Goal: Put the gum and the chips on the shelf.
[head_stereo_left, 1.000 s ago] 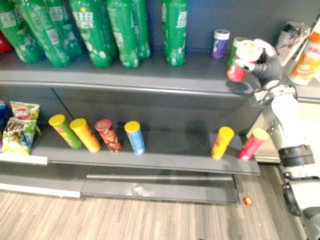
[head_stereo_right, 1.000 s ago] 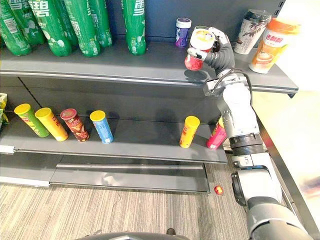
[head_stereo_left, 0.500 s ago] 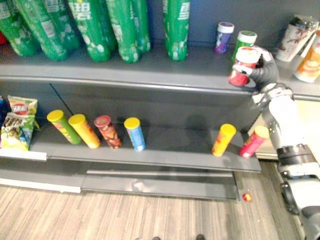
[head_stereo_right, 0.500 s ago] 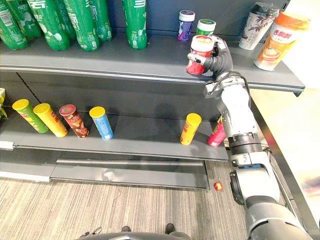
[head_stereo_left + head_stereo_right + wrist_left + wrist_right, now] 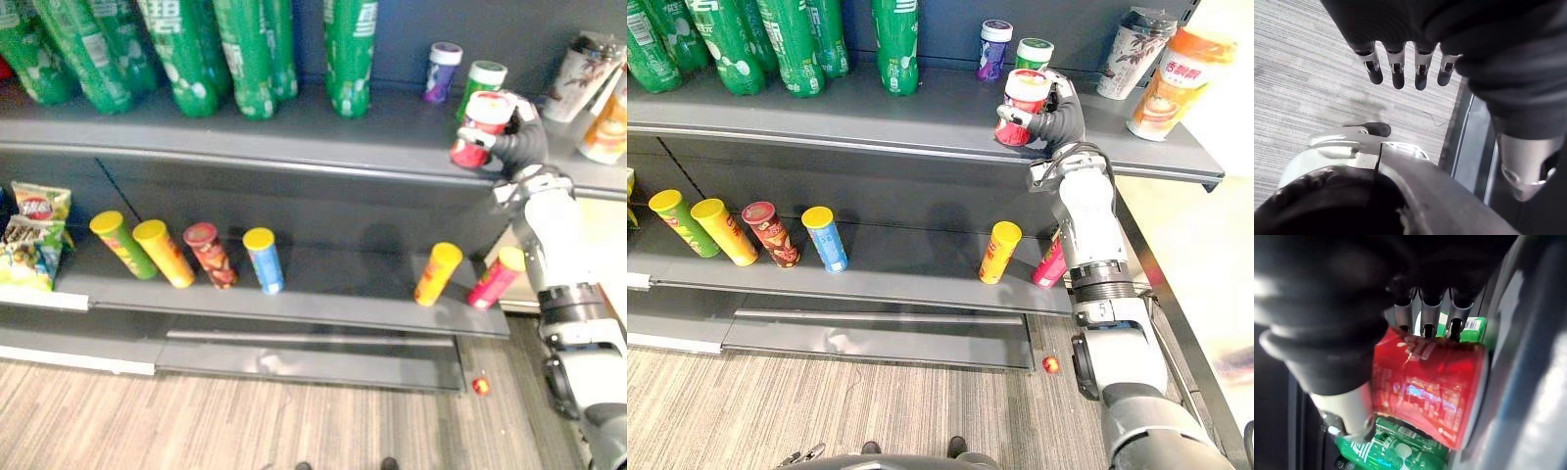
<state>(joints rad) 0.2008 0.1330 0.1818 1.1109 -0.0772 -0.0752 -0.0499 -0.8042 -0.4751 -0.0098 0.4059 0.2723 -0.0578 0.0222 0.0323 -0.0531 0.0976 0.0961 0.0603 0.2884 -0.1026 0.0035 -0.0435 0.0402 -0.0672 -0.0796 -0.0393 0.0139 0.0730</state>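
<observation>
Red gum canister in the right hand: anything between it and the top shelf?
Nothing visible. The red white-lidded gum canister, held in the right hand, is above a bare patch of grey top shelf; the green canister and purple canister stand farther back.

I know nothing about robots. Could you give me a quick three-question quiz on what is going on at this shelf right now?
1. True or false: the right hand is shut on a red jar.
2. Where is that jar? A: held at the right part of the top shelf. B: in the left hand. C: lying on the floor.
3. How many tubes are on the lower shelf?

Key: 1 true; 2 A; 3 six, the pink one partly behind the arm.
</observation>
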